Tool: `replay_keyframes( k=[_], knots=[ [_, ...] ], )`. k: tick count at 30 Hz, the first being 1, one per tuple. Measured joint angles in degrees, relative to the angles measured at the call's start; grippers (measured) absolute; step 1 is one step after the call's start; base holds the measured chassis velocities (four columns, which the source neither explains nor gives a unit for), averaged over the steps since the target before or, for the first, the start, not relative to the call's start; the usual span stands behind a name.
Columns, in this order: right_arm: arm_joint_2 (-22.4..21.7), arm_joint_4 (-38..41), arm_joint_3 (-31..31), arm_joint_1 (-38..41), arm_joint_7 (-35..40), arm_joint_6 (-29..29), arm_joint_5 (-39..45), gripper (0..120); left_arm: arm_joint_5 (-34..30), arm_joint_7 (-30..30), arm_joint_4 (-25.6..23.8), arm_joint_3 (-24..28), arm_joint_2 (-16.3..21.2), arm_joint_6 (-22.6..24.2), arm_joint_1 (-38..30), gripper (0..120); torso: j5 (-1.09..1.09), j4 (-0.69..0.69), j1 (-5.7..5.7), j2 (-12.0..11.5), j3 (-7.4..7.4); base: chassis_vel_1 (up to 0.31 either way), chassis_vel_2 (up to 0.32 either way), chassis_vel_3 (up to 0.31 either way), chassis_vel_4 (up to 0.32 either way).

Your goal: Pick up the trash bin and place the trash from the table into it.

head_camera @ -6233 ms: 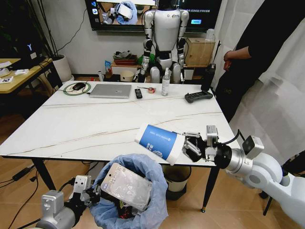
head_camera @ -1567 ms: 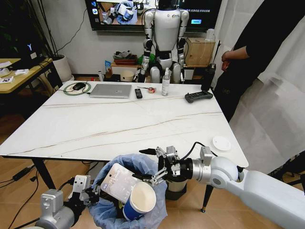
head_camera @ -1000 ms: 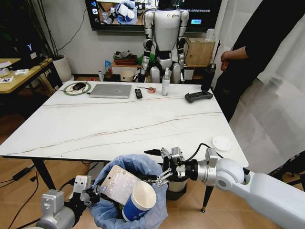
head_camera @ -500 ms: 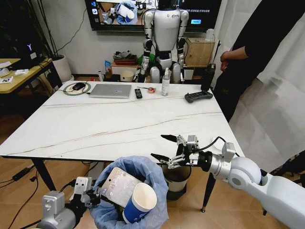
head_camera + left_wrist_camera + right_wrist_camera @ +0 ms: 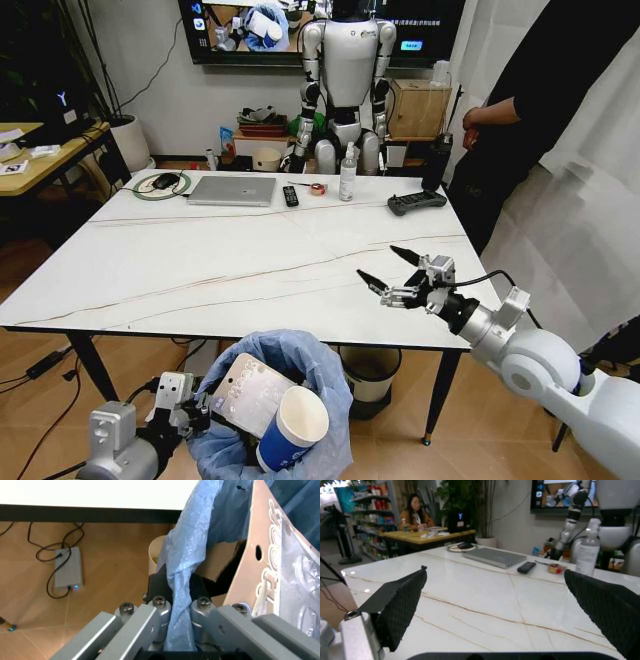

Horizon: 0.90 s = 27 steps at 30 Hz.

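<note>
The trash bin [image 5: 300,365], lined with a crinkly light-blue bag, hangs below the table's front edge. My left gripper [image 5: 188,415] is shut on its rim and bag [image 5: 181,592]. Trash stands inside: a blue-white paper cup [image 5: 292,428] and a cardboard-backed clear packet [image 5: 248,392], which the left wrist view shows as brown card [image 5: 255,566]. My right gripper [image 5: 392,272] hovers open and empty over the front right part of the white marble-look table [image 5: 200,250]. Its black pads [image 5: 400,607] stand wide apart above the tabletop [image 5: 485,603].
At the table's far side lie a laptop [image 5: 232,190], a remote [image 5: 290,195], a bottle [image 5: 348,172], a black controller [image 5: 416,202] and a green ring [image 5: 160,183]. A white bin with black rim [image 5: 370,368] stands under the table. A person [image 5: 520,110] stands at the right.
My right gripper let the paper cup go into the bin, then moved open and empty from over the bin to above the table's front right. The left arm still holds the bin.
</note>
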Motion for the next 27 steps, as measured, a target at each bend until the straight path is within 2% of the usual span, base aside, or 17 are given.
replay_keyframes(
  k=[9, 14, 21, 27],
  knots=[
    [2.15, -1.61, 7.34, -4.96, 5.25, -7.70, -0.65, 100, 0.02, 0.10, 0.00, -0.02, 0.37, -0.13, -0.47, 0, -0.01, -0.01, 0.00, 0.00, 0.00, 0.000, 0.000, 0.000, 0.000],
    [3.84, -2.91, 8.92, -6.16, 6.32, -9.66, -1.48, 100, -0.18, 0.13, 0.00, -0.19, 0.63, -0.15, -0.52, 0, -0.01, -0.01, 0.00, 0.00, 0.00, 0.000, 0.000, 0.000, 0.000],
    [8.83, -7.26, 10.59, -7.48, 7.83, -12.30, -4.26, 100, -0.37, 0.16, 0.00, -0.29, 0.80, -0.19, -0.75, 0, -0.01, 0.00, 0.00, 0.00, 0.00, 0.000, 0.000, 0.000, 0.000],
    [10.67, -9.06, 11.31, -8.08, 8.62, -13.22, -6.14, 100, -0.48, 0.17, 0.00, -0.23, 0.82, -0.19, -0.95, 0, -0.01, 0.00, 0.00, 0.00, 0.00, 0.000, 0.000, 0.000, 0.000]
  ],
)
